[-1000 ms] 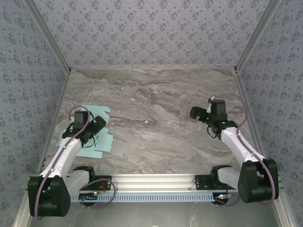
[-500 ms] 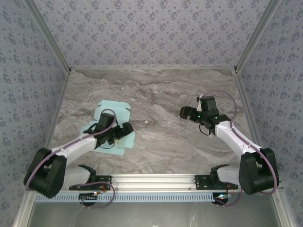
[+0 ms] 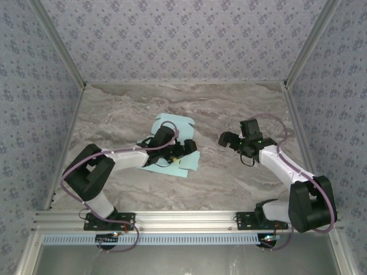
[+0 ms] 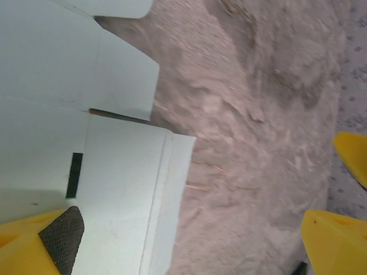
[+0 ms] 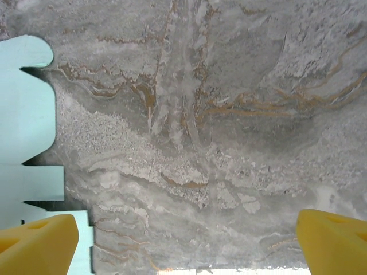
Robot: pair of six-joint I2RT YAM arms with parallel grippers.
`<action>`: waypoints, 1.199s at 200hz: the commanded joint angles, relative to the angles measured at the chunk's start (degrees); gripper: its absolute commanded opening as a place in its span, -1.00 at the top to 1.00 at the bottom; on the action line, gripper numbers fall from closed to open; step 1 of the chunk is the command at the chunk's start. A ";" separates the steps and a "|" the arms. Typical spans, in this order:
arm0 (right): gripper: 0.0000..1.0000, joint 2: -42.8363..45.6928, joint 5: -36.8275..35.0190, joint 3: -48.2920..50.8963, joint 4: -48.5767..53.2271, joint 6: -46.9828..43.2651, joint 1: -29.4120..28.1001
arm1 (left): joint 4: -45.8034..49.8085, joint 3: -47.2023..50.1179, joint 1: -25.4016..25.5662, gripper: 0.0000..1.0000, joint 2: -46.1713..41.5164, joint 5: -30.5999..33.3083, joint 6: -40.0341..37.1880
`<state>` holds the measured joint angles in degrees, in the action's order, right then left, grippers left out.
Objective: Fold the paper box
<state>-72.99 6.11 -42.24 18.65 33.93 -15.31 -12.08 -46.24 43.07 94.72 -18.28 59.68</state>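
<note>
Right now the paper box (image 3: 171,124) lies flat and unfolded on the bench (image 3: 229,103), with no flap raised. By my read the step is positioning, and folding is not yet begun. Left tool (image 3: 184,149) sits over the box's near-right part, jaws wide, gripping nothing. One finger (image 4: 40,243) overlaps the card; contact unclear. Right tool (image 3: 225,138) hangs just right of the box, jaws wide, empty. Next you'll likely want one tool pinning a panel while the other lifts a flap along its crease.

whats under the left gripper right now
The paper box, an unfolded sheet flat on the marble table. One finger of the left gripper is over the card, the other over bare table. From above, the arm hides the sheet's middle.
</note>
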 commanded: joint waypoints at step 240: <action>-0.92 -36.23 -29.11 -31.90 37.53 11.87 -28.26 | 28.41 6.98 -23.91 -0.98 -25.52 10.81 -25.33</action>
<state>-112.71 -19.92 -78.63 51.92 47.83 -47.20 19.31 -38.68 15.49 66.96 -5.17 37.43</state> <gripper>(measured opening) 0.960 0.993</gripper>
